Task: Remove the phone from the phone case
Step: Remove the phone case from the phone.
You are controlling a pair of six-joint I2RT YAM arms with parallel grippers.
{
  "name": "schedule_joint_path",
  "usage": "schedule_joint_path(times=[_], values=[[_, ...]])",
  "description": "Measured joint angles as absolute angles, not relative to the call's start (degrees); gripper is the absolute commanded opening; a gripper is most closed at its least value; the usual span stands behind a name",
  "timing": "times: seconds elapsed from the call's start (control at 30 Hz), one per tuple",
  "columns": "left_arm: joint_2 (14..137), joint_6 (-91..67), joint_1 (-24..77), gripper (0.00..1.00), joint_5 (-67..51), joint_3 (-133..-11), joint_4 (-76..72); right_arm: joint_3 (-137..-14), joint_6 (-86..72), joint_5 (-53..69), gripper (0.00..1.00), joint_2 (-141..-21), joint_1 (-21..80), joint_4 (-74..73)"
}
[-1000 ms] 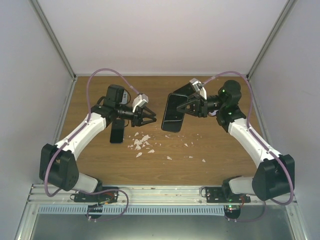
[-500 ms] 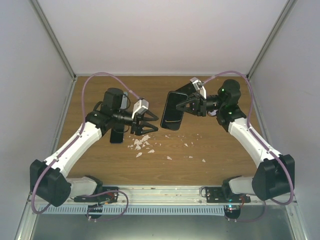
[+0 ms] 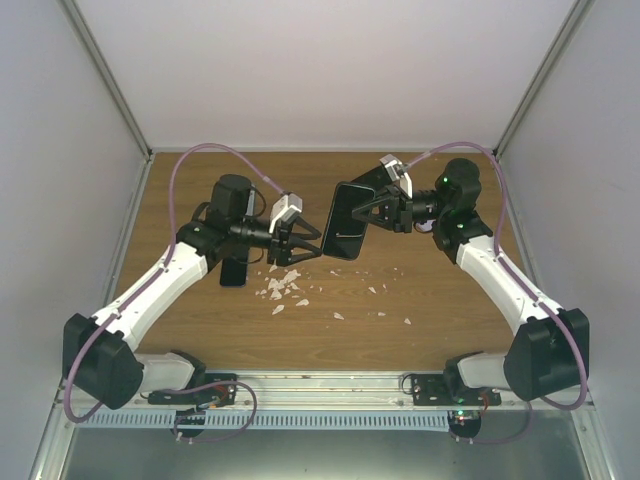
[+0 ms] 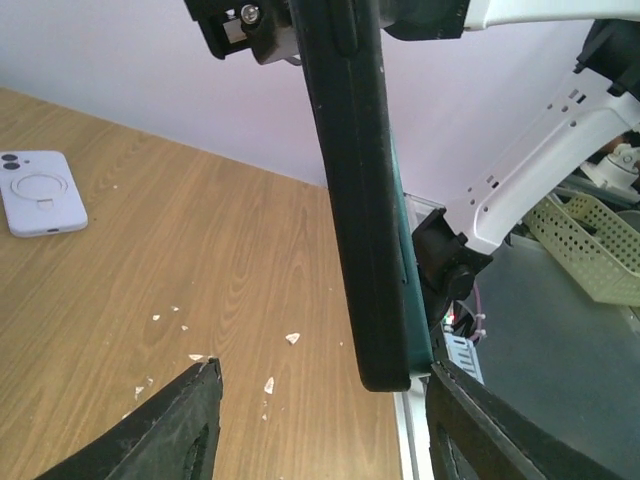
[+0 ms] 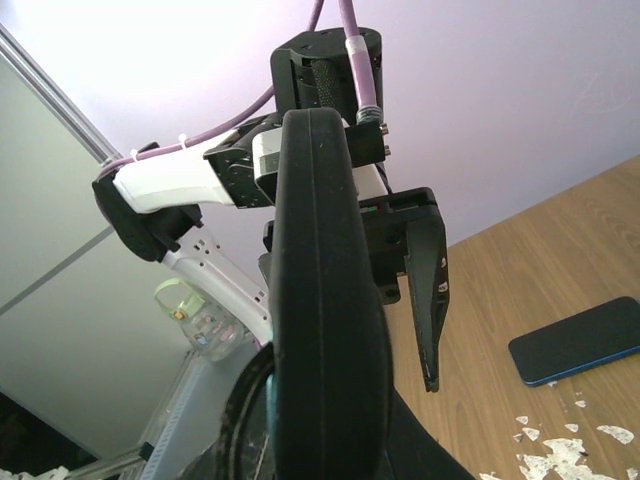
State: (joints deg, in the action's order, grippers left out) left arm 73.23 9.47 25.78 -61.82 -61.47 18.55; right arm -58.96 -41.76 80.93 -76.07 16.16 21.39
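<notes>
While right fingers (image 3: 370, 206) hold the phone case (image 3: 345, 222), left fingers (image 4: 182, 432) draw nearer.

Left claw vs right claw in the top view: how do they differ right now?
The left claw is open and empty; the right claw is shut on the black cased phone. The left claw straddles the phone's lower end without clamping it; the right claw grips it farther up. Both hover above the brown wooden table, facing each other.

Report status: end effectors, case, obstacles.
Right end effector shut on case, held aloft. Left end effector open, at its free end. Nothing in the way.
</notes>
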Motion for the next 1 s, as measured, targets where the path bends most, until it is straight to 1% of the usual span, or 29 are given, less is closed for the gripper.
schedule_joint_path(times=[0.43,0.57,1.0], values=[[73.7,6.7,26.1,0.41,-58.1,-61.4,16.9,-59.0,-40.8,79.1,0.01,-76.1,15.6,21.4],[73.7,6.5,25.9,0.4,-57.4,-60.7,15.9,-58.9,-40.8,78.2,0.01,-76.1,15.6,21.5],[74.7,5.7,24.2,0.4,-60.9,-59.2,13.8,-58.9,-41.4,78.8,0.0,-76.1,15.9,23.1]])
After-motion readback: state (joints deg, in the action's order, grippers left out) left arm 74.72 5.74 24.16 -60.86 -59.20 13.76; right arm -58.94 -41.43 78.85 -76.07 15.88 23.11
